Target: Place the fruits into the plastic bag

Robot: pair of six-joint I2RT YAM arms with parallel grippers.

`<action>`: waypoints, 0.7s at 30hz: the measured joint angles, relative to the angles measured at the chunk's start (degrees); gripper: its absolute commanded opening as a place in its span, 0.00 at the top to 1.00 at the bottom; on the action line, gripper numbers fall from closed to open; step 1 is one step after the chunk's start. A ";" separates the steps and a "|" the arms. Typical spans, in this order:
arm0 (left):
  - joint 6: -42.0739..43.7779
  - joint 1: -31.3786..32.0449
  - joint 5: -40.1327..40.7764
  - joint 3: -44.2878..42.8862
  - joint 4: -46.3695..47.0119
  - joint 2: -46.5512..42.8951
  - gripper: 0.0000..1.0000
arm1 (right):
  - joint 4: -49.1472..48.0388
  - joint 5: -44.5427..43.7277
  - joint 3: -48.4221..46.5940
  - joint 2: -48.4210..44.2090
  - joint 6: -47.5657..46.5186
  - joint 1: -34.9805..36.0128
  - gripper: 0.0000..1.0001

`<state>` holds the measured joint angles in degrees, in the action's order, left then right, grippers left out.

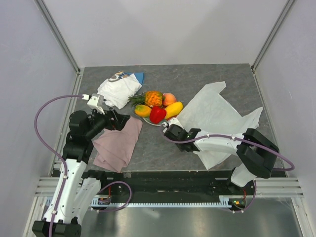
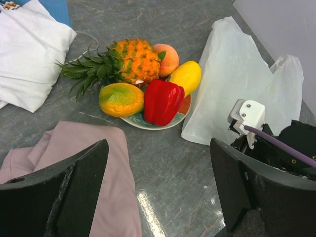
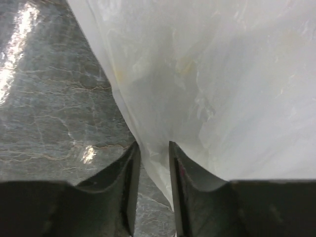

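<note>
On the grey table [image 1: 197, 79], the right gripper's [image 3: 152, 148] fingers stand narrowly parted astride the bag's [image 3: 222, 74] edge, at its eight o'clock. The left gripper [image 2: 158, 148] gapes wide over a pink cloth [image 2: 74, 138]. The fruits [image 2: 133, 61] sit on a plate [image 2: 180, 112] at the bag's nine o'clock.

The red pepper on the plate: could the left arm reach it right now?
Probably yes: the left tool stands open, facing the red pepper, with only bare table and the pink cloth's edge between them.
</note>
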<state>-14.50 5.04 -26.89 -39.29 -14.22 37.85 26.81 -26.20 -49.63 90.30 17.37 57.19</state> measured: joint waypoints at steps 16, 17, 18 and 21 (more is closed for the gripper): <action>-13.38 2.78 -6.12 2.93 5.79 -0.04 0.11 | 5.49 3.45 -5.84 -12.63 0.70 -2.67 1.00; -15.45 3.48 -6.64 4.13 8.11 0.39 0.11 | 5.64 3.58 -7.48 -14.56 0.72 -2.67 1.00; -16.76 4.11 -6.93 4.85 9.55 0.70 0.11 | 5.60 3.74 -9.05 -16.22 0.87 -2.67 1.00; -21.35 6.60 -7.82 6.80 14.82 2.89 0.09 | 4.61 4.13 -12.33 -19.23 1.79 -2.27 1.00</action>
<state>-35.86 11.64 -34.72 -32.49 0.60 40.73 31.42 -22.06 -61.95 71.07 19.16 54.92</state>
